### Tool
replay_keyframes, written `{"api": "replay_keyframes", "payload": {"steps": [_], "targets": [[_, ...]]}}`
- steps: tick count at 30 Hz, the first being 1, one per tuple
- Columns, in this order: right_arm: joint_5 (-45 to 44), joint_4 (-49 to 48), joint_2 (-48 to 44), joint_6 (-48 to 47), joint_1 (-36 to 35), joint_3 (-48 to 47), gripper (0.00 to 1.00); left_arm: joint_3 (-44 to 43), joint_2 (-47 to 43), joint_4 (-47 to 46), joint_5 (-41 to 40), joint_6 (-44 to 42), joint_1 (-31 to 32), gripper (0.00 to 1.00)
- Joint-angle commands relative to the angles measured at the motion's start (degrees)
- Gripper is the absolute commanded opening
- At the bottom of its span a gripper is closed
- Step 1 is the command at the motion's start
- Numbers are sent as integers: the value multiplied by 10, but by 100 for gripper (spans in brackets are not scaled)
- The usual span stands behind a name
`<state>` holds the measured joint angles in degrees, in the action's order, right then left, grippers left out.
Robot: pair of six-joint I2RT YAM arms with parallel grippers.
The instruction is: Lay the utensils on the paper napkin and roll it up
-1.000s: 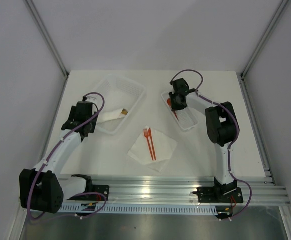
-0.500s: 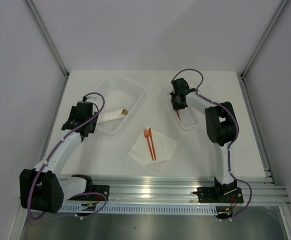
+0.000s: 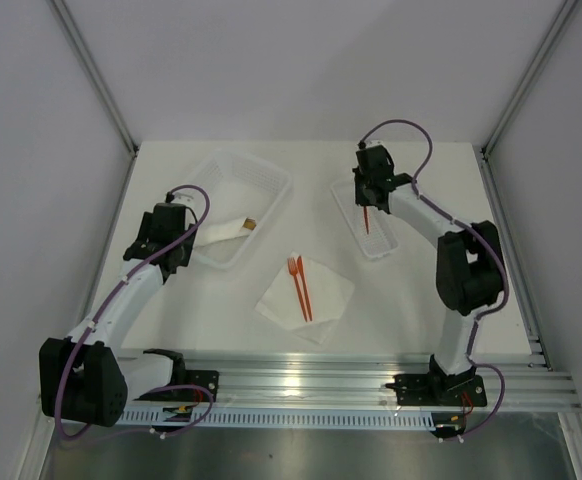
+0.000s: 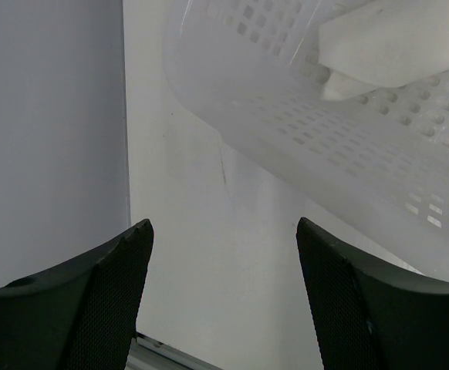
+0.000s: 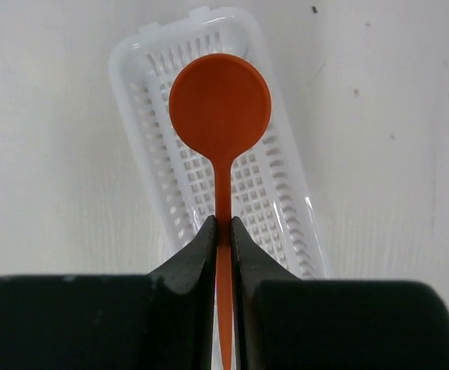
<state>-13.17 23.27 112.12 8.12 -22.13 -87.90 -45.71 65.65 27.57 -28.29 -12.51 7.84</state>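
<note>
Spoon point(image 5: 219, 104) pinched by its handle in right gripper point(image 5: 223, 231), bowl over narrow white basket point(image 5: 285, 208), far right; handle end sticking out past the fingers. Fork point(image 3: 292, 266) and second orange piece point(image 3: 302, 292), type unclear, lie on paper napkin point(image 3: 323, 300), near centre. Left gripper point(image 4: 224, 297) spread wide, empty, beside big basket point(image 4: 302, 131), far left, contents cut off.

Smooth plastic spoon point(image 5: 219, 104); perforated basket point(image 5: 151, 131), apparently glossy plastic.
</note>
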Motion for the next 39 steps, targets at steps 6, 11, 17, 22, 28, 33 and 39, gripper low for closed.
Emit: {"api": "replay_keyframes", "payload": {"steps": [6, 11, 17, 22, 28, 33, 39], "targets": [[-65, -86, -218, 176, -169, 201, 0, 7, -14, -12, 17, 1, -4, 79], [-36, -88, -195, 283, -267, 265, 0, 10, -16, -12, 25, 3, -4, 79], [-60, -54, -134, 306, -310, 251, 0, 17, -24, -16, 31, 1, -4, 79], [-63, -62, -131, 294, -310, 256, 0, 19, -18, -18, 32, 2, -4, 79], [-59, -70, -105, 293, -302, 254, 0, 18, -16, -18, 30, 1, -4, 79], [-56, -79, -98, 288, -296, 255, 0, 19, -12, -19, 29, 1, -4, 79], [-49, -81, -89, 287, -295, 251, 0, 19, -12, -20, 29, 1, -4, 79]]}}
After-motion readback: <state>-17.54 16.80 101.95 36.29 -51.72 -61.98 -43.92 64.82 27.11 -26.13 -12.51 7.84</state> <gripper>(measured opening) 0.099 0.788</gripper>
